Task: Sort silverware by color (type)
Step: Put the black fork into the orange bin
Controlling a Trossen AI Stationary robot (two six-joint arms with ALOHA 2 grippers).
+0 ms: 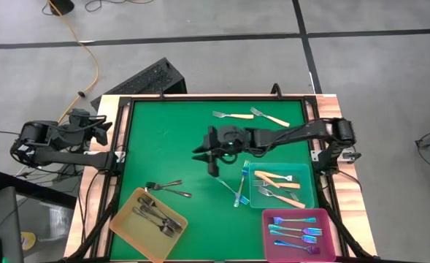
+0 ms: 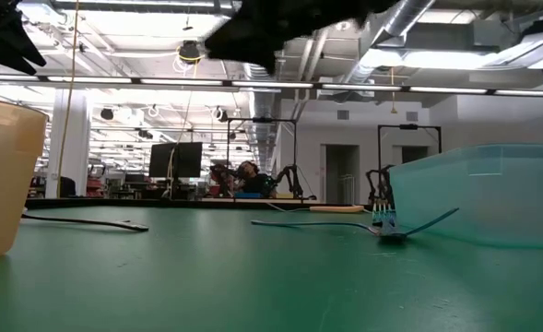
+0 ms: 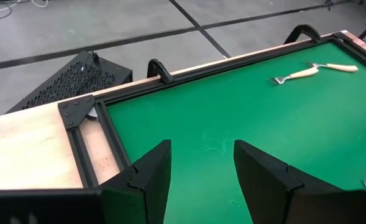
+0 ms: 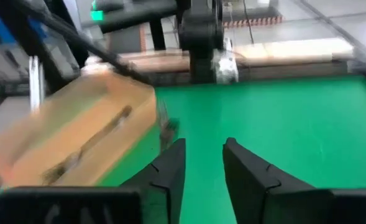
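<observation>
My right gripper (image 1: 198, 153) (image 4: 202, 167) hovers open above the middle of the green table, holding nothing and facing the yellow tray (image 4: 77, 134). Two dark-grey forks (image 1: 168, 188) lie flat on the mat between it and that tray. Two blue forks (image 1: 240, 183) (image 2: 391, 226) lie against the teal tray's left side. Two cream-handled forks (image 1: 247, 115) (image 3: 313, 70) lie near the far edge. My left gripper (image 3: 201, 177) waits open at the table's left edge (image 1: 105, 131).
The yellow tray (image 1: 147, 223) at the near left holds several dark-grey forks. The teal tray (image 1: 302, 196) at the near right holds cream-handled forks, and the pink tray (image 1: 273, 241) in front of it holds blue ones. Bare green mat lies at the far left.
</observation>
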